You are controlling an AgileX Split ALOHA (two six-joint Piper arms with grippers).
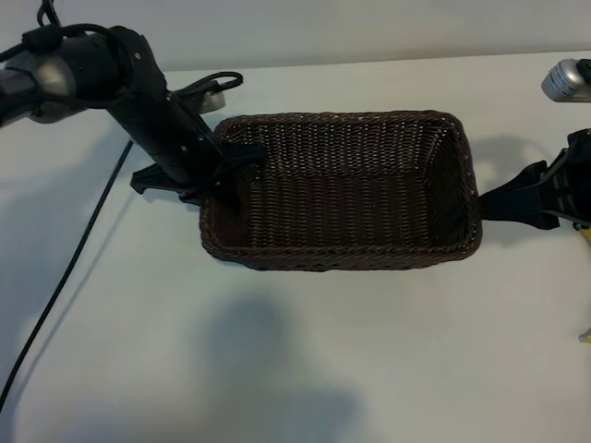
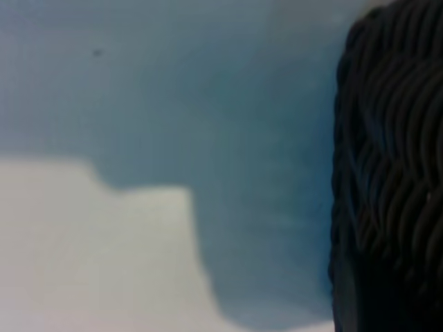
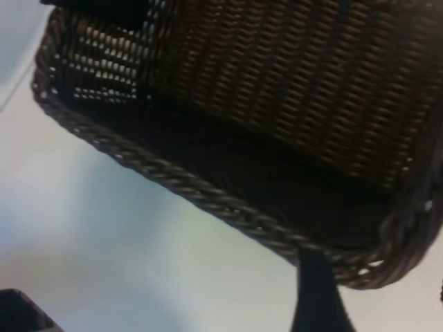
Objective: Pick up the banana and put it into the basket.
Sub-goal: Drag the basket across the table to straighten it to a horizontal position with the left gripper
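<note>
On the white table, centre: one rectangular dark brown woven basket, rounded corners, sloping sides, standing upright. Its interior shows only weave in the exterior view and in the right wrist view; the left wrist view shows one outer wall close up beside bare tabletop and shadow.

Banana: partly visible at the right edge of the exterior view, beside the right gripper.

Left gripper: black, pointing steeply down at the basket's left end, over the rim near the far corner. Jaws stand narrowly apart, the basket's woven wall apparently between them at the rim; whether they hold it cannot be told. Left arm reaches in from the upper left edge, a black cable trailing across the table beneath it.

Right gripper: black, at the basket's right end, one finger outside the wall against the rim. Jaws stand fairly wide; whether they grip the wall cannot be told.
</note>
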